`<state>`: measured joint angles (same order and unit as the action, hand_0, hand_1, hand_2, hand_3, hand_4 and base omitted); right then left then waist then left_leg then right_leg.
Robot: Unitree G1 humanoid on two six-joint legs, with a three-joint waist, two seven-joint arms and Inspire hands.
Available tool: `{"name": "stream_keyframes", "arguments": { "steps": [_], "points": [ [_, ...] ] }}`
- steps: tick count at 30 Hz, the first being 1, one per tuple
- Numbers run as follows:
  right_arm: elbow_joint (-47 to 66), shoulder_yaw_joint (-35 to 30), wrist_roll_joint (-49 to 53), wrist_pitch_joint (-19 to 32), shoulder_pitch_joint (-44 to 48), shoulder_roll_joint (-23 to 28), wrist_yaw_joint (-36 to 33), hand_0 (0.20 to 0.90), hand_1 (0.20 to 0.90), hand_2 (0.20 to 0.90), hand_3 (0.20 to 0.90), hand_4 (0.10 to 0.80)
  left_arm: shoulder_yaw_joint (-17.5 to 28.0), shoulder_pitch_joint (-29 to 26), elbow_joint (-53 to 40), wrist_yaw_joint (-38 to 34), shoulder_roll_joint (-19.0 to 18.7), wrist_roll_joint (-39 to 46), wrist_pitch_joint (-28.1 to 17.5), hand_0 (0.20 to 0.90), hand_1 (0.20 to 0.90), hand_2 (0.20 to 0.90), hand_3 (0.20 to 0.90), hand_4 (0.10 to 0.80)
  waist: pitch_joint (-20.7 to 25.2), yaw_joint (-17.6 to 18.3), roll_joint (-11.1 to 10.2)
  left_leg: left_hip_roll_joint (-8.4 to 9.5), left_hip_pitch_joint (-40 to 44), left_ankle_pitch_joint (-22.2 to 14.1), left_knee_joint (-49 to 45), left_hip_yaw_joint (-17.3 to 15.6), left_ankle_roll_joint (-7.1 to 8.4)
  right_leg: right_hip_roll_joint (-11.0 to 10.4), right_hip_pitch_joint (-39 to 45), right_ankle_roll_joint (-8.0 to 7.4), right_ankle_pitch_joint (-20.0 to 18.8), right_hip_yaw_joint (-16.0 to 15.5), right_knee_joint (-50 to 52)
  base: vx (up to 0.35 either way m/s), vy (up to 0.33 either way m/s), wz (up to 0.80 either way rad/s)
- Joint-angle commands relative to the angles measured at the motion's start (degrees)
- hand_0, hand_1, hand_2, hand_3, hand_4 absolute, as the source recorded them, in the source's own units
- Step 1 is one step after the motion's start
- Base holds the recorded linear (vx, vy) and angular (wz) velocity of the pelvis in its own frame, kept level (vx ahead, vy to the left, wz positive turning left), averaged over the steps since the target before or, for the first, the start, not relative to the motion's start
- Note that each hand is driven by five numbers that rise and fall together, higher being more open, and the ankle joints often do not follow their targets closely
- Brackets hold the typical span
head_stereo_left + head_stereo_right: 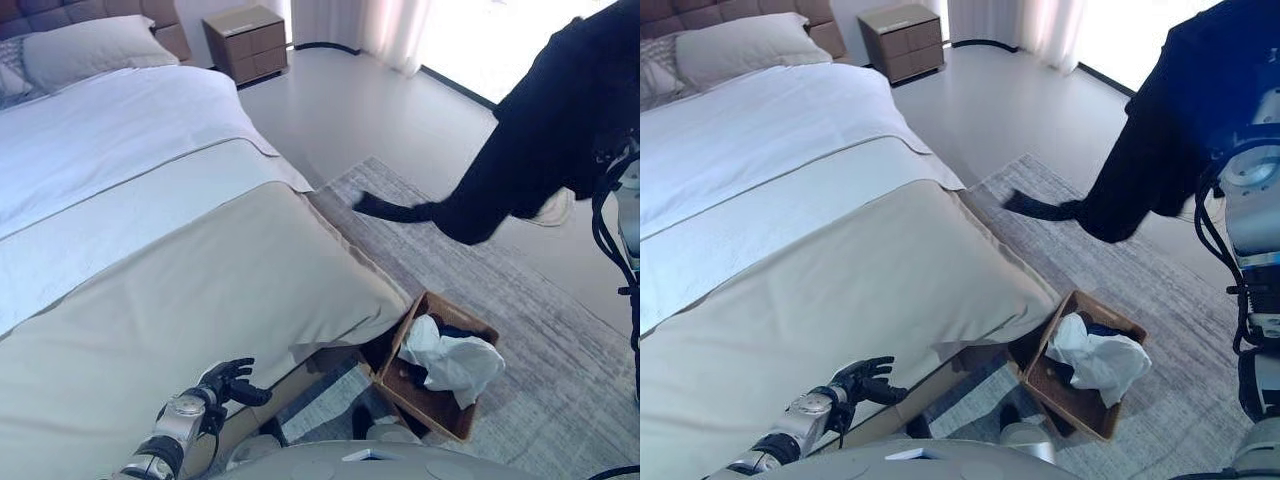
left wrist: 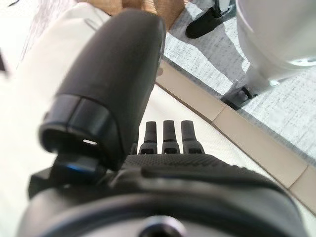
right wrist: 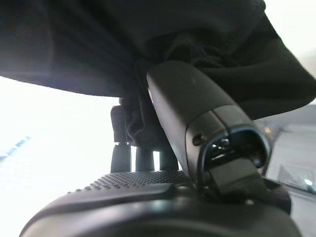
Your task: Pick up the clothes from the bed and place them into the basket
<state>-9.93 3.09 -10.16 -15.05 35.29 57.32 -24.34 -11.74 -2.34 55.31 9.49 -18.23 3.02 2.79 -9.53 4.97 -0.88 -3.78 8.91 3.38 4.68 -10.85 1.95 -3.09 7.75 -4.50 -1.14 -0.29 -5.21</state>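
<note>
My right hand (image 3: 197,123) is shut on a black garment (image 1: 540,130) and holds it high at the right, above the rug. A sleeve of the garment hangs down towards the bed's corner. In the right wrist view the thumb and fingers are curled round the black cloth (image 3: 148,39). A brown basket (image 1: 455,312) stands on the floor by the bed's foot corner, with a white cloth (image 1: 455,360) and dark clothes in it. My left hand (image 1: 228,382) is open and empty over the bed's near edge, its fingers (image 2: 168,133) straight.
The bed (image 1: 150,250) has a beige cover over white sheets and a pillow (image 1: 85,50) at its head. A brown nightstand (image 1: 247,42) stands at the back. A grey rug (image 1: 520,290) lies beside the bed under the basket.
</note>
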Motion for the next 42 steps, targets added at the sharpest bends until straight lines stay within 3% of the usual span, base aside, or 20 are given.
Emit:
{"name": "stream_keyframes", "arguments": {
  "steps": [1, 9, 17, 20, 27, 30, 31, 32, 33, 34, 35, 36, 39, 42],
  "points": [
    [5.71, -4.55, -1.90, 5.82, 1.89, 4.34, -1.08, 0.300, 0.300, 0.300, 0.200, 0.100, -3.82, -1.72, 1.44, 1.28, -2.86, -1.43, -1.02, 0.900, 0.900, 0.900, 0.900, 0.800, 4.50, -1.77, -1.17, 2.50, -3.65, -12.22, -11.79, 3.15, -2.24, 0.59, -4.53, 2.14, 3.62, -2.72, 7.20, -0.086, -0.056, -0.07],
    [4.83, -6.67, -4.83, 4.74, -5.14, 1.33, 3.51, 0.300, 0.300, 0.300, 0.200, 0.100, -4.76, -1.52, 2.12, 1.46, -2.11, -2.07, -2.31, 0.900, 0.900, 0.900, 0.900, 0.800, 1.96, 0.35, 1.56, 3.09, -3.28, -12.14, -11.51, 3.52, -2.46, -0.15, -5.77, 2.30, 4.78, -2.20, 10.13, -0.018, 0.004, -0.03],
    [2.54, -6.76, -6.77, 3.40, -11.87, -3.11, 5.26, 0.300, 0.300, 0.300, 0.200, 0.100, -5.02, -1.95, 2.99, 0.31, -0.58, 1.45, -4.57, 0.900, 0.900, 0.900, 0.900, 0.800, -1.72, 2.90, 6.39, 4.53, -5.02, -11.12, -10.41, 2.92, -2.21, -1.79, -9.92, 1.49, 5.19, -1.47, 12.43, -0.045, 0.074, -0.05],
    [-1.93, -3.55, -6.77, 1.62, -9.03, -3.33, 4.10, 0.300, 0.300, 0.300, 0.200, 0.100, -6.39, -5.53, 1.28, -1.41, 0.27, 5.90, -7.21, 0.900, 0.900, 0.900, 0.900, 0.800, -8.15, 4.14, 9.44, 5.49, -10.60, -10.34, -12.16, 3.03, -2.13, -2.62, -16.90, 1.74, 5.49, -0.56, 15.74, -0.315, 0.106, -0.21],
    [-14.18, 5.05, -6.55, 0.13, 0.11, -5.63, -1.57, 0.300, 0.300, 0.300, 0.200, 0.100, -8.12, -10.69, -4.00, -4.97, -0.61, 12.33, -11.01, 0.900, 0.900, 0.900, 0.900, 0.800, -19.07, 4.14, 12.65, 6.46, -24.64, -10.56, -22.52, 3.11, -3.05, -3.39, -32.03, 3.53, 7.86, -0.10, 28.54, -0.211, -0.055, -0.25],
    [-17.83, 7.90, -6.74, -2.56, 4.76, -5.24, -2.57, 0.300, 0.300, 0.300, 0.200, 0.100, -8.45, -10.58, -7.64, -3.83, -2.15, 12.89, -12.22, 0.900, 0.900, 0.900, 0.900, 0.800, -20.26, 2.79, 14.27, 7.48, -31.95, -10.75, -27.44, 3.81, -3.33, -3.64, -39.36, 4.52, 9.58, -0.85, 34.64, -0.058, -0.100, 0.03],
    [-20.00, 8.91, -7.28, -3.77, 6.51, -5.10, -2.18, 0.300, 0.300, 0.300, 0.200, 0.100, -8.88, -10.26, -8.91, -3.76, -2.86, 13.22, -12.22, 0.900, 0.900, 0.900, 0.900, 0.800, -20.26, 2.15, 14.92, 7.83, -33.62, -12.44, -29.41, 4.49, -3.17, -3.47, -41.06, 4.54, 12.08, -0.69, 37.53, -0.059, -0.048, 0.05],
    [-20.33, 9.13, -7.41, -3.82, 7.09, -5.06, -2.19, 0.300, 0.300, 0.300, 0.200, 0.100, -8.76, -10.40, -9.12, -3.81, -2.97, 13.38, -12.18, 0.900, 0.900, 0.900, 0.900, 0.800, -20.26, 2.11, 14.97, 7.79, -34.96, -11.05, -29.40, 4.04, -3.49, -3.55, -42.27, 4.92, 10.53, -0.95, 37.26, 0.064, -0.036, -0.07],
    [-23.47, 10.79, -8.24, -5.32, 9.28, -4.80, -1.67, 0.300, 0.300, 0.300, 0.200, 0.100, -9.35, -10.11, -9.42, -4.06, -3.61, 14.71, -12.52, 0.900, 0.900, 0.900, 0.900, 0.800, -20.26, 1.37, 15.66, 7.99, -36.65, -12.78, -31.44, 4.65, -3.31, -3.62, -43.79, 4.96, 13.22, -0.81, 40.33, -0.030, -0.032, -0.06],
    [-26.58, 12.53, -8.16, -7.55, 12.07, -4.75, -0.89, 0.389, 0.389, 0.389, 0.304, 0.204, -9.25, -10.27, -9.62, -4.18, -3.88, 14.82, -12.59, 0.900, 0.900, 0.900, 0.900, 0.800, -20.26, 0.75, 16.13, 8.17, -38.97, -13.27, -33.25, 4.74, -3.47, -3.89, -45.89, 5.19, 14.02, -0.90, 42.40, 0.047, -0.058, -0.11],
    [-30.29, 14.23, -7.96, -9.80, 14.10, -4.70, 0.01, 0.820, 0.820, 0.820, 0.807, 0.707, -9.48, -10.40, -10.08, -4.36, -4.43, 15.48, -12.26, 0.900, 0.900, 0.900, 0.900, 0.800, -20.26, 0.07, 16.68, 8.31, -40.88, -13.66, -34.67, 4.81, -3.73, -4.10, -47.70, 5.51, 14.90, -0.94, 44.58, -0.038, -0.065, -0.03],
    [-34.49, 16.26, -6.98, -11.31, 16.44, -4.48, 1.12, 0.900, 0.900, 0.900, 0.900, 0.800, -9.68, -10.28, -10.83, -4.50, -5.07, 16.85, -11.95, 0.900, 0.900, 0.900, 0.900, 0.800, -20.26, -0.62, 17.37, 8.41, -42.99, -13.88, -35.94, 4.78, -4.00, -4.31, -49.76, 5.81, 15.59, -1.00, 46.56, -0.022, -0.065, 0.01],
    [-42.53, 19.51, -6.22, -13.46, 20.26, -3.93, 2.13, 0.900, 0.900, 0.900, 0.900, 0.800, -10.14, -9.66, -12.34, -4.38, -6.28, 18.27, -11.69, 0.900, 0.900, 0.900, 0.900, 0.800, -20.26, -2.07, 18.83, 8.75, -46.98, -14.25, -38.36, 5.12, -4.66, -4.76, -54.08, 6.45, 16.96, -0.91, 50.52, 0.006, -0.058, 0.19],
    [-46.61, 18.54, 0.02, -12.03, 20.80, -3.05, -2.80, 0.900, 0.900, 0.900, 0.900, 0.800, -10.21, -7.38, -14.48, -3.10, -7.43, 19.22, -12.15, 0.900, 0.900, 0.900, 0.900, 0.800, -20.26, -3.07, 20.50, 9.58, -49.58, -14.21, -39.89, 5.40, -5.29, -5.05, -57.36, 6.75, 17.81, -0.56, 53.65, 0.061, -0.025, 0.25]
  ]
}}
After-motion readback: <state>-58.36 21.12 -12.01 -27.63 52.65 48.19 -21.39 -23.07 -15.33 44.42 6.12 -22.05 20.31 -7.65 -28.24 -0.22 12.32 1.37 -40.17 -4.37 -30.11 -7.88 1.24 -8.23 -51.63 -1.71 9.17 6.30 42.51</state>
